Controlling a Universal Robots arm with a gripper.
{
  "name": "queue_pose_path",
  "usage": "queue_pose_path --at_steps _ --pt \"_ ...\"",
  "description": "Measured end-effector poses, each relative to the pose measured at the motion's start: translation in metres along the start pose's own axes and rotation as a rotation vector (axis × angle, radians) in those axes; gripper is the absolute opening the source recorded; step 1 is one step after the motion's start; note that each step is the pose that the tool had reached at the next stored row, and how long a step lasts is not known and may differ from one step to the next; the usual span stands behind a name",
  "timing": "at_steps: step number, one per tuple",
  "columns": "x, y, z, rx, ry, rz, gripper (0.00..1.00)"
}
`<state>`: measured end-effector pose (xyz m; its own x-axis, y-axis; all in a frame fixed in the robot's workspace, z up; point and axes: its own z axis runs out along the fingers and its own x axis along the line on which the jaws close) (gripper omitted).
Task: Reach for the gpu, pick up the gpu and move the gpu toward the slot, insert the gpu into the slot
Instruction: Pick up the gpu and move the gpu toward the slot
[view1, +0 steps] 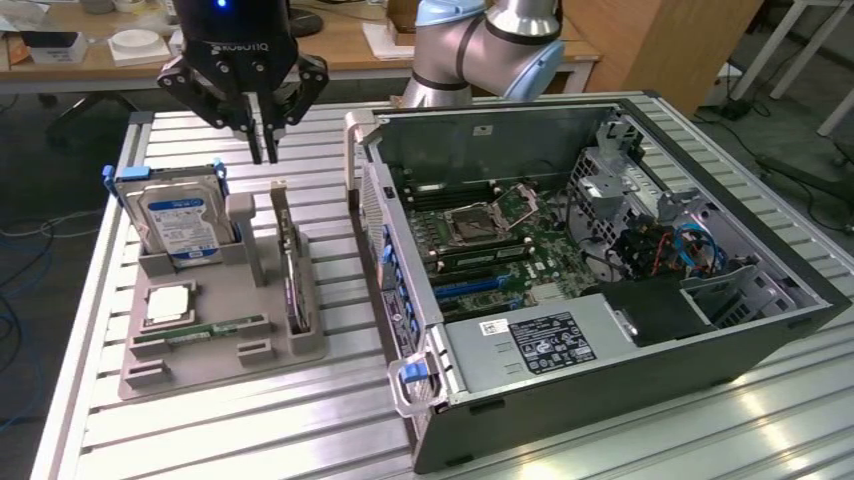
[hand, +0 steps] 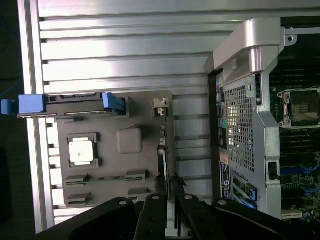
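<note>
The gpu (view1: 288, 262) is a thin dark card standing on edge in a slot of the grey holder (view1: 200, 352), between the hard drive and the computer case. In the wrist view the gpu (hand: 163, 161) appears edge-on, its metal bracket (hand: 160, 106) at the far end. My gripper (view1: 263, 152) hangs above the holder's far end, clear of the card and pointing down. Its fingers (hand: 155, 220) stand slightly open with a narrow gap and nothing between them. The open computer case (view1: 747, 330) shows the motherboard with its blue slot (view1: 470, 288).
A blue-labelled hard drive (view1: 180, 220) stands upright in the holder beside the gpu. A processor chip (view1: 171, 303) and a green memory stick (view1: 214, 328) lie on the holder. The case's rear panel (hand: 242, 125) rises close beside the holder. Ribbed metal tabletop (view1: 267, 430) surrounds everything.
</note>
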<state>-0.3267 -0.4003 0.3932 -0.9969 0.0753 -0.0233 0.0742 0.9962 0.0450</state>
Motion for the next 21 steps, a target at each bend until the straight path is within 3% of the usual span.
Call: queue_pose_path --at_steps 1,3,6,7,9,12,13,21 --pt "0.0000 0.0000 0.0000 -0.0001 0.0000 0.000 0.23" --pt "0.0000 0.0000 0.0000 -0.0001 0.0000 0.000 0.23" --pt "0.0000 0.0000 0.0000 0.0000 0.0000 0.000 0.41" --pt "0.0000 0.0000 0.0000 0.0000 0.0000 0.000 0.41" --pt "0.0000 0.0000 0.0000 0.0000 0.0000 0.000 0.53" --pt "0.0000 0.0000 0.0000 -0.0001 0.0000 0.000 0.58" --pt "0.0000 0.0000 0.0001 -0.0001 -0.0001 0.000 0.65" --pt "0.0000 0.0003 0.0014 -0.0003 0.0014 -0.014 0.65"
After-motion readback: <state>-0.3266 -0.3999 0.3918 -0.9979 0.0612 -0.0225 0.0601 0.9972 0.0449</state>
